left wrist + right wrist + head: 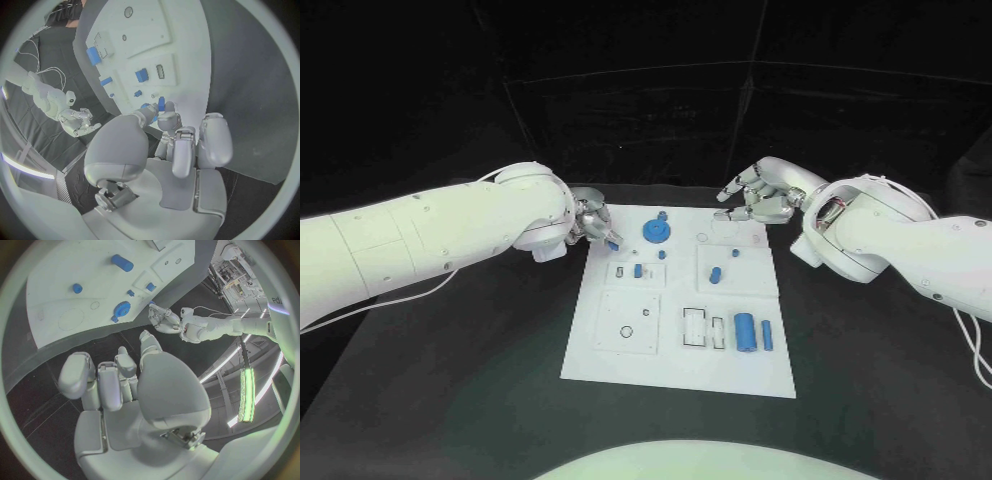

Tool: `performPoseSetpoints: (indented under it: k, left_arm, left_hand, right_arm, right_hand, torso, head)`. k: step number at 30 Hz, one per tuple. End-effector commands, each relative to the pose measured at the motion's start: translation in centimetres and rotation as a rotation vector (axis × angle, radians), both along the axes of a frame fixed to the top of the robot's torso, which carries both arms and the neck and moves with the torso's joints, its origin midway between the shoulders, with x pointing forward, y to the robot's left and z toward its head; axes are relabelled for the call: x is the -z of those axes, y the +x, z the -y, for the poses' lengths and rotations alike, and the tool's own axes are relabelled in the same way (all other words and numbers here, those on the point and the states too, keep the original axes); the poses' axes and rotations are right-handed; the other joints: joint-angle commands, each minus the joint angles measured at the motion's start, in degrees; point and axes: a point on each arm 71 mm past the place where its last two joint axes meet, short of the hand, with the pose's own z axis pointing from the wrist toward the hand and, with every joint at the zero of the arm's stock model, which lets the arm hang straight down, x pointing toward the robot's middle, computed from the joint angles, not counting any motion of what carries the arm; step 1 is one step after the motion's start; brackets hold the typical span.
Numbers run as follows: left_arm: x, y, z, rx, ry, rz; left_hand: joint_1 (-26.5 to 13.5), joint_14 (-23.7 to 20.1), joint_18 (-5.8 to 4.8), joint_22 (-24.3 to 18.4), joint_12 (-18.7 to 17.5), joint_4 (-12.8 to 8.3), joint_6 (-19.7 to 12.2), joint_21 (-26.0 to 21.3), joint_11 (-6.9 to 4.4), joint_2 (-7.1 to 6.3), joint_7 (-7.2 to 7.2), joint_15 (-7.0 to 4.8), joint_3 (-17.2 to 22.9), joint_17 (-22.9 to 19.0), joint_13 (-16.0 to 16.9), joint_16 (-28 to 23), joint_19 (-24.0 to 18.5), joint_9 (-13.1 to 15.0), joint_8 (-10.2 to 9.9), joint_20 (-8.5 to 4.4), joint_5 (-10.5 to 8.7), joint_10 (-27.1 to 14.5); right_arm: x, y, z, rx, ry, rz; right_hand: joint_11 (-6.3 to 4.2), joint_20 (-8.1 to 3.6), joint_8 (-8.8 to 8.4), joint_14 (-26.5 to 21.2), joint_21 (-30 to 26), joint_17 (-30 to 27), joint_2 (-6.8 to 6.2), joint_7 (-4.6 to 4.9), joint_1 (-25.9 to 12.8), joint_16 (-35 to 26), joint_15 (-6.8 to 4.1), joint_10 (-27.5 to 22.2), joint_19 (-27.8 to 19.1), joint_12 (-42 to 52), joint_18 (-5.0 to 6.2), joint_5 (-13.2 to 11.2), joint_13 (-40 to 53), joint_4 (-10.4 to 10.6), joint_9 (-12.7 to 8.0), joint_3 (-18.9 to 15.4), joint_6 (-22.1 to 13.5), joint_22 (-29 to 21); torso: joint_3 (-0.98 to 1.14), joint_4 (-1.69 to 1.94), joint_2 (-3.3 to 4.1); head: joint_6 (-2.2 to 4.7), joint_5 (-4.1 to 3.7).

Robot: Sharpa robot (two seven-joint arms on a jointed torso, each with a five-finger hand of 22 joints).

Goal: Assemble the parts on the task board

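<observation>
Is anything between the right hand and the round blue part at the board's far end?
Nothing visible. The right hand hovers off the task board's far edge, empty, and only bare white plate lies between it and the round blue part.

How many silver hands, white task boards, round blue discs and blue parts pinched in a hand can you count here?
Silver hands: 2 (left hand, right hand)
White task board: 1
Round blue disc: 1
Pinched blue part, at the left hand's fingertips: 1
Total: 5
</observation>
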Motion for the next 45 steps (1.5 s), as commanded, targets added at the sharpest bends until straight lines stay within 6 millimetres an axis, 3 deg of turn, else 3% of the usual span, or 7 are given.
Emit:
performPoseSetpoints:
  k: [1,21,45]
  left_arm:
    - [0.0,-0.5,0.0,-0.031,-0.052,0.044]
    - [2.3,-3.0,0.3,-0.003,-0.051,-0.007]
    - [2.8,-3.3,0.3,0.030,0.010,-0.047]
  left_hand:
    - [-0.3,6.1,-0.10,0.1,0.4,-7.3,-0.3,0.1,-0.15,-0.07,-0.31,0.01,7.8,15.1,0.1,0.2,0.3,0.1,0.2,0.00,0.10,0.5]
    - [-0.5,6.1,-0.14,0.3,0.6,-7.4,-0.2,0.2,-0.18,-0.25,-0.36,-0.01,8.0,15.1,0.3,0.2,0.4,0.1,0.4,-0.03,0.08,0.6]
    - [-0.7,6.1,-0.12,0.2,0.6,-7.5,-0.3,0.1,-0.24,-0.60,-0.42,-0.04,8.4,15.1,0.2,0.2,0.3,0.2,0.6,-0.05,0.18,0.7]
  right_arm:
    - [-0.1,0.0,0.0,-0.005,0.005,0.002]
    - [0.0,0.1,0.0,-0.003,0.010,-0.009]
    - [0.0,0.2,-0.1,-0.003,0.006,-0.014]
  right_hand:
    - [-0.21,-0.17,0.25,2.7,-0.3,0.1,-0.17,-0.06,0.5,-0.2,-0.49,-0.3,-0.1,0.3,0.47,0.3,-0.1,0.1,0.0,-0.3,-0.2,-0.1]
    - [-0.21,-0.18,0.29,2.7,-0.4,0.0,-0.16,-0.06,0.6,-0.2,-0.49,-0.4,-0.1,0.2,0.48,0.6,-0.2,0.1,0.0,-0.4,-0.2,-0.1]
    - [-0.21,-0.18,0.29,2.7,-0.4,0.0,-0.16,-0.06,0.6,-0.2,-0.49,-0.4,-0.1,0.2,0.48,0.6,-0.2,0.1,0.0,-0.4,-0.2,-0.1]
  torso:
    - [-0.03,-0.01,-0.01]
    - [0.06,-0.10,0.05]
    - [0.04,-0.07,0.04]
  head:
    - [-0.15,0.02]
    - [-0.61,0.18]
    - [-0.90,0.18]
